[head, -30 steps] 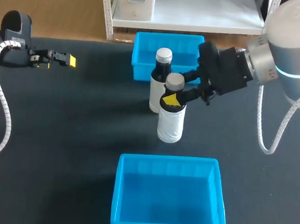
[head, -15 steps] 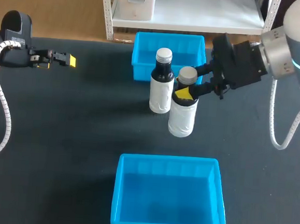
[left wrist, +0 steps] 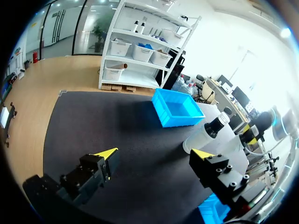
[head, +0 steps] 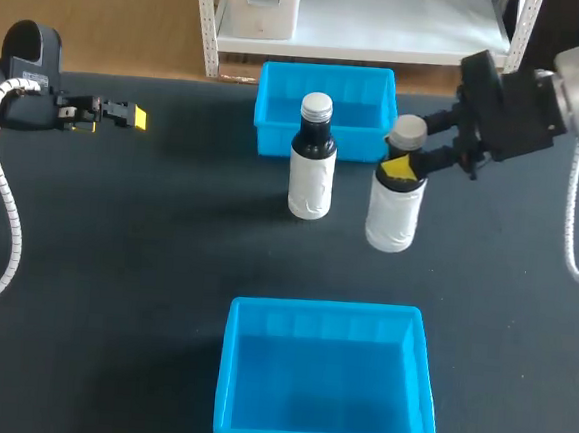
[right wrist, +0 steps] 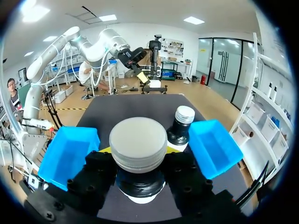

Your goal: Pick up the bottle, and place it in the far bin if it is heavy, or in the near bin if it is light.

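Even overhead light on my black table; faint soft shadows by the standing bottle and held bottle. Left wrist view glares white beyond.

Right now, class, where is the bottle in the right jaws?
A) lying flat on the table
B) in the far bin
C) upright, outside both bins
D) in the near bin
C: the bottle is upright, right jaws shut on its neck, outside the far bin and the near bin.

Head view high, from behind, down on worktop; left wrist view low, distant, across worktop; right wrist view close over held bottle; all share far bin.
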